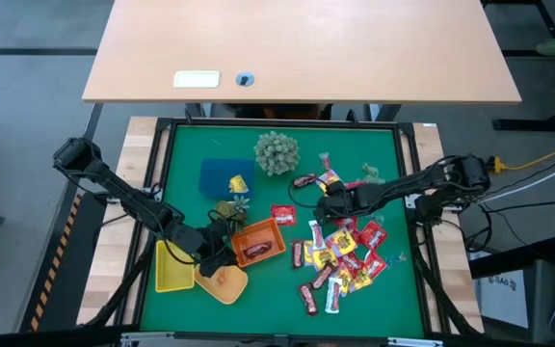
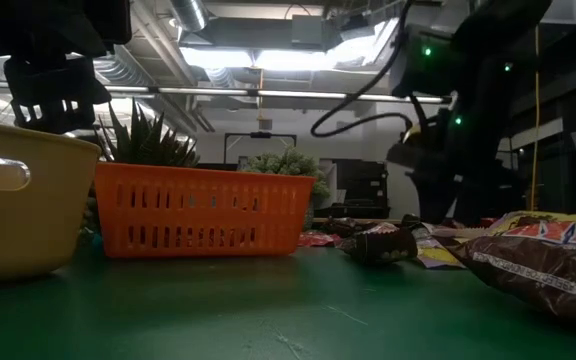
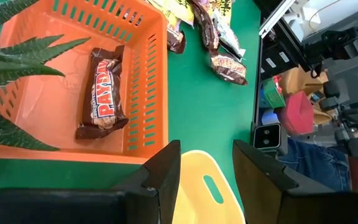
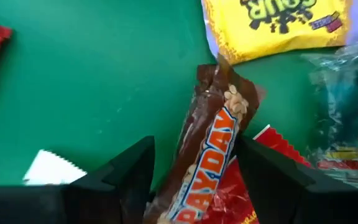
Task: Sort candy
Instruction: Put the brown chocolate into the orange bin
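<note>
Brown wrapper, "PAYDAY" in white and red lettering: that bar (image 4: 211,152) sits between the right hand's (image 1: 332,206) spread fingers, which flank it without clamping, up at the far edge of the candy pile (image 1: 343,258) on the green surface (image 1: 355,154). Just beyond it lies a yellow packet (image 4: 277,25) reading "SOUR". Over on the left, a second PAYDAY bar (image 3: 103,93) lies alone in the orange basket (image 3: 148,87). The left hand (image 1: 203,249) hovers released above the gap between that basket and the yellow tray (image 3: 207,190), fingers apart, grasping nothing. Pile count is hard to call from above; perhaps twenty pieces, red, yellow and brown.
</note>
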### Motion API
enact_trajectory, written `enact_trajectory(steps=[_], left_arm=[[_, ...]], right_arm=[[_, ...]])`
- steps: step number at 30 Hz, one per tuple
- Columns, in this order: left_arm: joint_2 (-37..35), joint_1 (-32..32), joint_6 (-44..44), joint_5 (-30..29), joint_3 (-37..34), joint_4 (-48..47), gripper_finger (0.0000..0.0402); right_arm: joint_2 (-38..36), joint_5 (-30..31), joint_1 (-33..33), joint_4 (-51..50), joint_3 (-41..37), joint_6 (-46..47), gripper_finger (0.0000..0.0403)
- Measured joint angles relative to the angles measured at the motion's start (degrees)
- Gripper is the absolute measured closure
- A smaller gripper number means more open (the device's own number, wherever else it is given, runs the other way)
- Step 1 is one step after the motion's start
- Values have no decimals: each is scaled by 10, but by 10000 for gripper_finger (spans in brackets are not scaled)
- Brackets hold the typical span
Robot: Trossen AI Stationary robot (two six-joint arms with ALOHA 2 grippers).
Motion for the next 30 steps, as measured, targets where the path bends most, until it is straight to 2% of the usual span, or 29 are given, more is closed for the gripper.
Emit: enact_trajectory(steps=[5, 15, 18, 25, 30], left_arm=[[0, 0, 0, 0, 0, 0, 270], [0, 0, 0, -5, 0, 0, 270], [0, 0, 0, -5, 0, 0, 270], [0, 0, 0, -5, 0, 0, 270], [0, 0, 1, -25, 0, 0, 270]], right_arm=[[15, -5, 0, 13, 0, 0, 190], [17, -16, 0, 16, 8, -22, 285], [18, -39, 0, 25, 25, -48, 305], [18, -79, 0, 23, 93, -143, 314], [18, -83, 1, 39, 155, -241, 312]])
